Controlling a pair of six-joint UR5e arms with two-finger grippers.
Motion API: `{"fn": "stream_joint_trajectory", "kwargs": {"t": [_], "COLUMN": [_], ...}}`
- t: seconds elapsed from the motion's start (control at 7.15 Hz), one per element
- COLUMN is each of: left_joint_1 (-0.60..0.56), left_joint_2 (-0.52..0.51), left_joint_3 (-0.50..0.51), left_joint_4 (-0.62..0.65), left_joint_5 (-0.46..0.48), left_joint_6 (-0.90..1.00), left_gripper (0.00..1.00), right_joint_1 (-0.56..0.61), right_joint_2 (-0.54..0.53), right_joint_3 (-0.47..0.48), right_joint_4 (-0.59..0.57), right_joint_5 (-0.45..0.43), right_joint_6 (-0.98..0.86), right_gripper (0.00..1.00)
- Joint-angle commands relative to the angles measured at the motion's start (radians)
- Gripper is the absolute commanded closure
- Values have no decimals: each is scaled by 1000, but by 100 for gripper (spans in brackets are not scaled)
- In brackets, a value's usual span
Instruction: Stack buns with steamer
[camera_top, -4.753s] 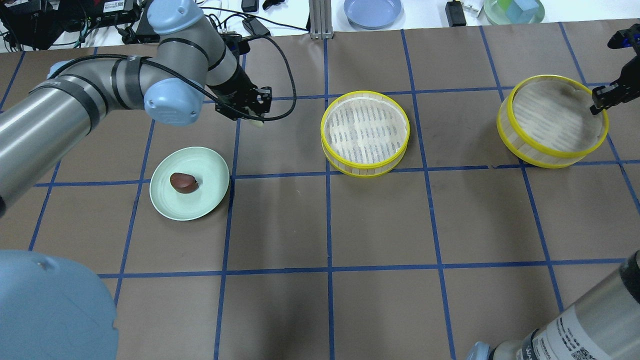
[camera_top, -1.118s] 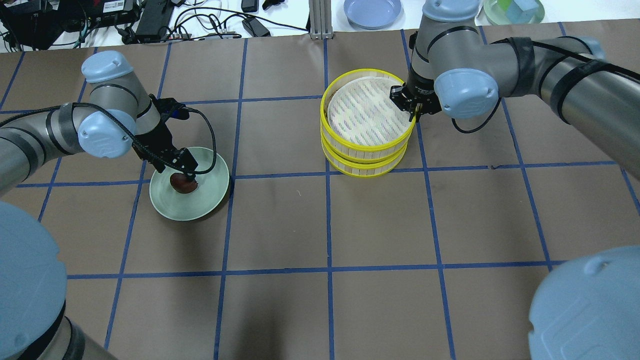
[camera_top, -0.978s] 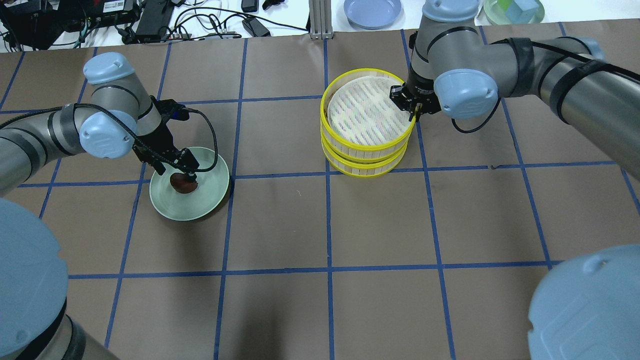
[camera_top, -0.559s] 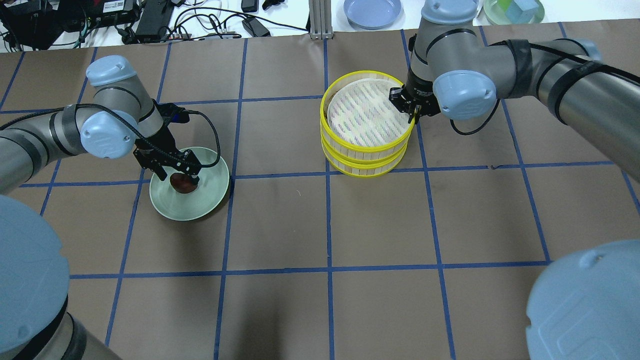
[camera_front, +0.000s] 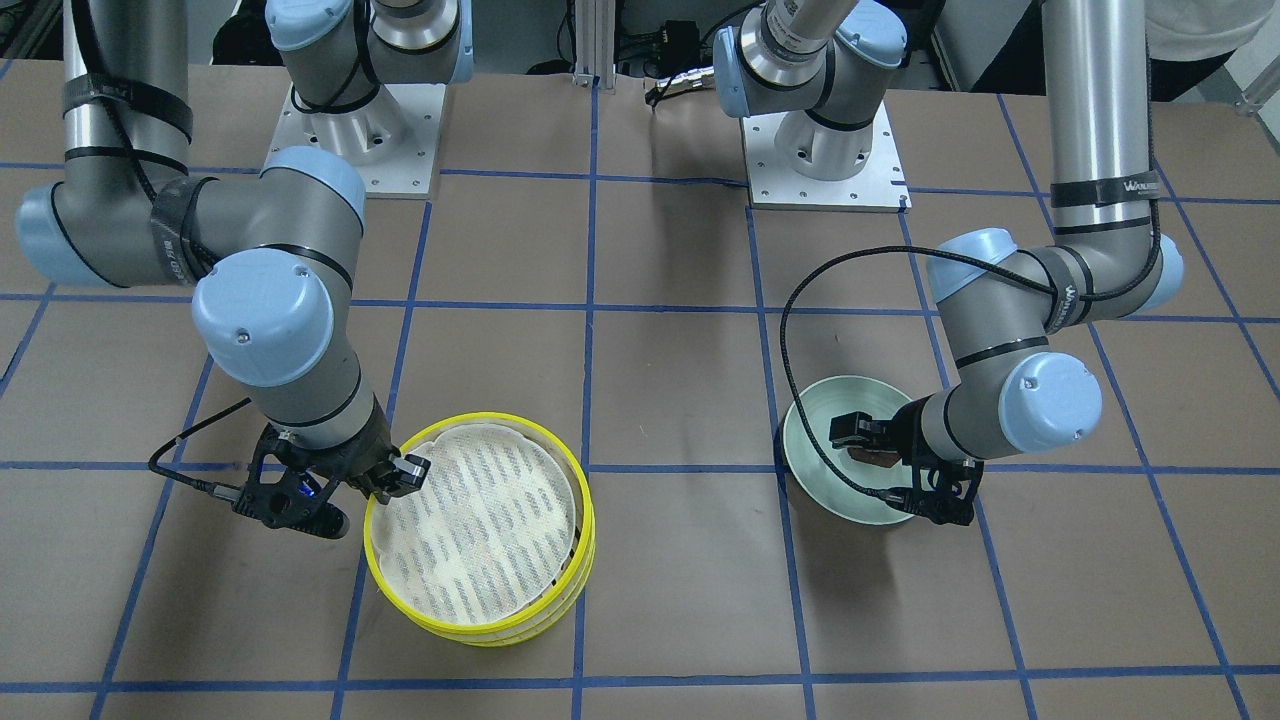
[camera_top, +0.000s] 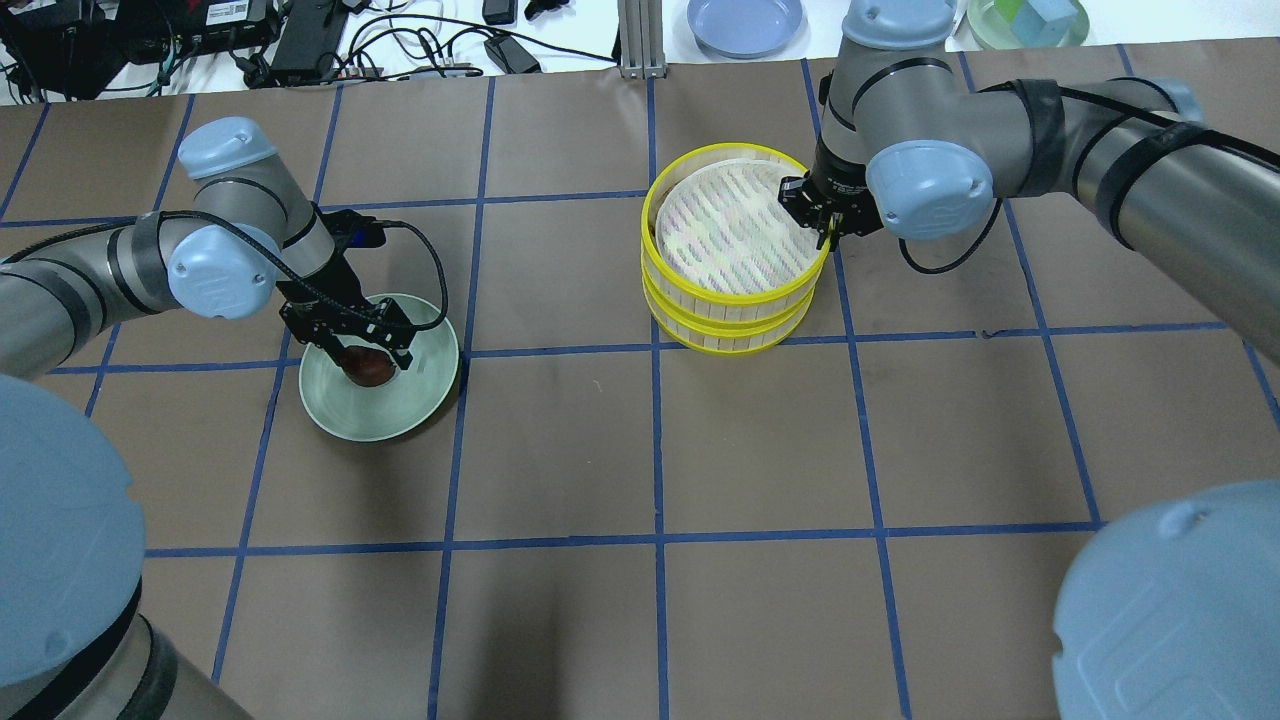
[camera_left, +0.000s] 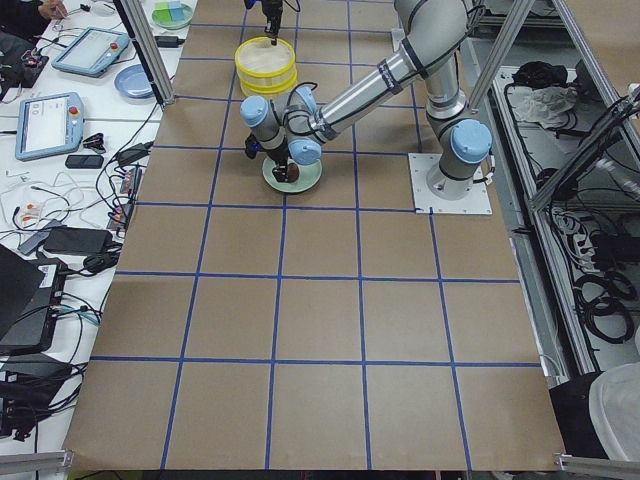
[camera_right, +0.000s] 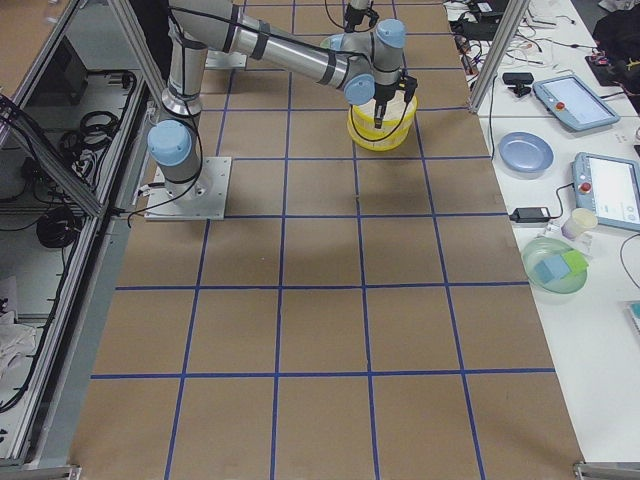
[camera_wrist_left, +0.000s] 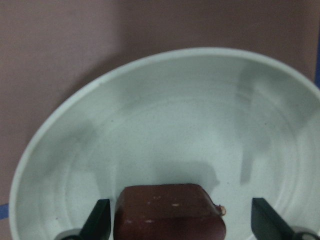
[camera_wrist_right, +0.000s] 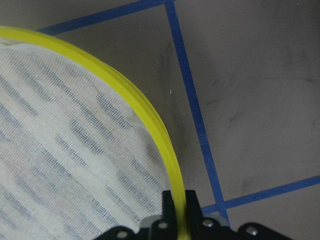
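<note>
The robot's left gripper (camera_top: 362, 350) hung low over a pale green plate (camera_top: 415, 400) on the left of the table, its jaws spread to either side of the dark brown bun (camera_wrist_left: 169, 212) lying in the plate. The right gripper (camera_top: 826, 222) was clamped on the yellow rim of the upper steamer tier (camera_top: 700, 215), which sat squarely on the lower tier (camera_top: 735, 335) near the table's middle.

The step in hand appeared to be the pick-up of the brown bun. The next move likely called for the left jaws to close gently on its smooth sides, then a lift and a carry across to the empty cloth liner of the upper tier. The right gripper would probably have to let go and draw clear first.

The left wrist camera showed what the overhead view hid under the gripper's body: both fingers (camera_wrist_left: 97, 220) stood beside the bun, one close to it, the other with plain daylight between. The right wrist camera showed the rim pinched between closed jaws. A cream-white bun appeared in no view, and the upper liner covered the inside of the lower tier, so its place could not be told.
</note>
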Motion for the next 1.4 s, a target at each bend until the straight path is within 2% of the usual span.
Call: {"fn": "stream_joint_trajectory", "kwargs": {"t": [0.0, 0.14, 0.28, 0.42, 0.7, 0.84, 1.12, 1.26], "left_joint_1": [1, 1, 1, 1, -4, -24, -83, -137], "left_joint_2": [-19, -19, -18, -12, 14, 27, 60, 73], "left_joint_3": [11, 12, 15, 18, 101, 150, 201, 225], "left_joint_4": [10, 15, 21, 24, 10, -12, -20, -4], "left_joint_5": [3, -1, -1, -1, -3, -6, -162, -232], "left_joint_6": [5, -3, -3, -9, -48, -150, -403, -543], "left_gripper": [64, 100, 100, 100, 100, 100, 100, 100], "right_joint_1": [0, 0, 0, 0, -34, -41, -45, -38], "right_joint_2": [0, 0, 0, -9, -56, -119, -266, -340], "right_joint_3": [3, 3, 3, 3, -30, -43, -43, -43], "right_joint_4": [-1, -3, -7, 0, 14, 102, 288, 334], "right_joint_5": [-1, -1, -1, -10, -14, -14, -13, -2], "right_joint_6": [1, 2, 5, 1, -113, -125, -137, -165], "right_gripper": [63, 47, 14, 0, 0, 0, 0, 0]}}
